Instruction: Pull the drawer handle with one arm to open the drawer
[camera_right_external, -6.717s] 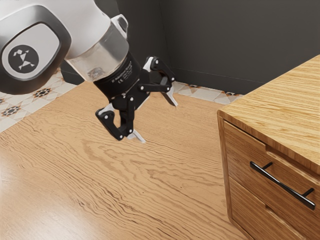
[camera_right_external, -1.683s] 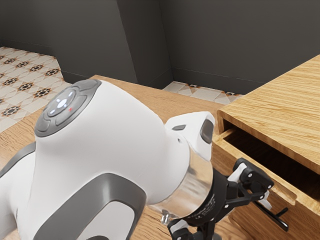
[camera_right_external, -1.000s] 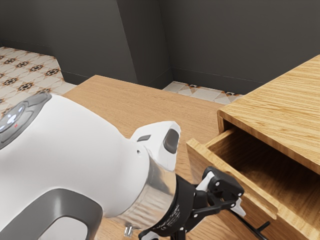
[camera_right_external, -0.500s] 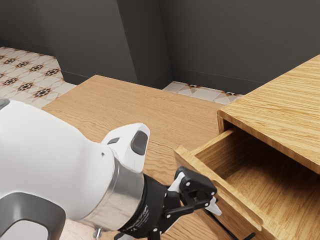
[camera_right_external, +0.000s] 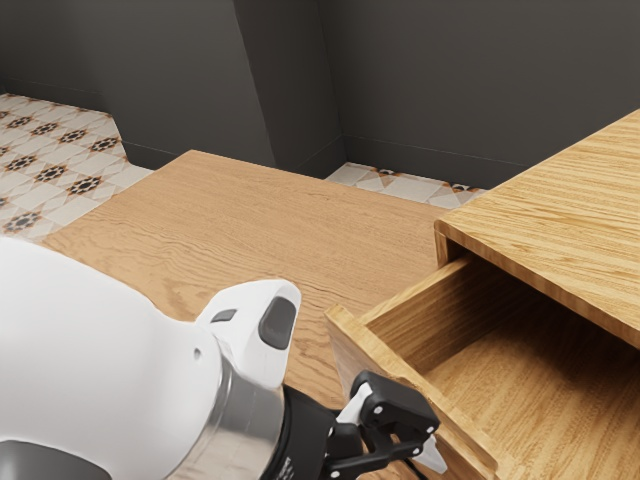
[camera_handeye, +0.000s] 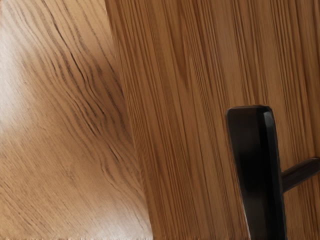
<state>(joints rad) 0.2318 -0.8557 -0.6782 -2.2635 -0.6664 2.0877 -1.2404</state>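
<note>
Exterior view: the drawer stands well out of the cabinet, its front toward the exterior view's lower left, and the gripper sits low at that front; you cannot tell whether it is clamped. Wrist view: the black handle lies just under the hand, its long axis parallel to the drawer front grain. Judgement: pull straight along the drawer's travel, square to the bar, without twisting.

The tabletop lies open to me on the far side and toward the exterior view's left. The drawer juts from the cabinet, and its front wall bars my way. Its box is open from above, but the cabinet's top roofs the far part.
</note>
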